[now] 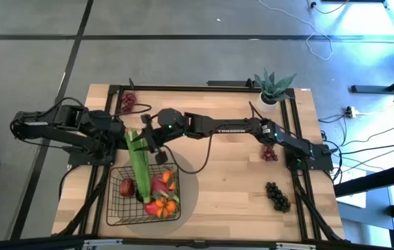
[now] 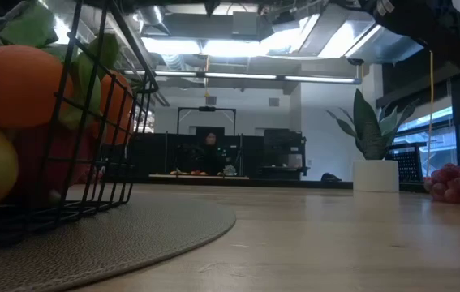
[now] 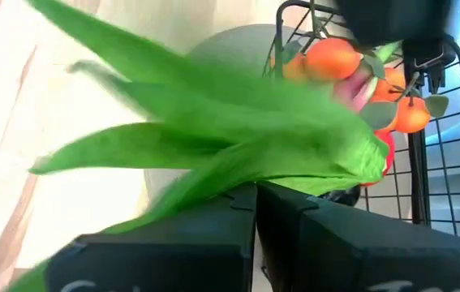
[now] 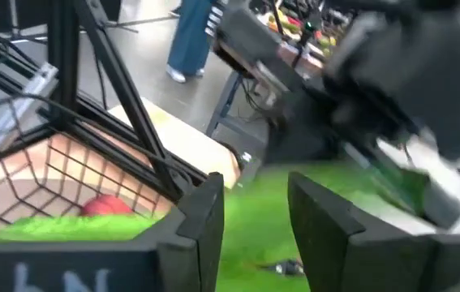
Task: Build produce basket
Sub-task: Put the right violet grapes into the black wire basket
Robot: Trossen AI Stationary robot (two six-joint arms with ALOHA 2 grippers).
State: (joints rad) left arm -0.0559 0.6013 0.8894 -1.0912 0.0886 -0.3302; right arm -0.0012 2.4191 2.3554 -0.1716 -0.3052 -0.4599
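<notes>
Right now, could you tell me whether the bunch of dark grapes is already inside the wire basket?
No, the dark grapes lie on the bare table, well apart from the wire basket.

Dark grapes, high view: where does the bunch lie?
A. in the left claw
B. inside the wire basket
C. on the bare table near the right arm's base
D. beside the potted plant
C: the dark grapes lie on the wood, apart from the wire basket, below the right arm's base.
</notes>
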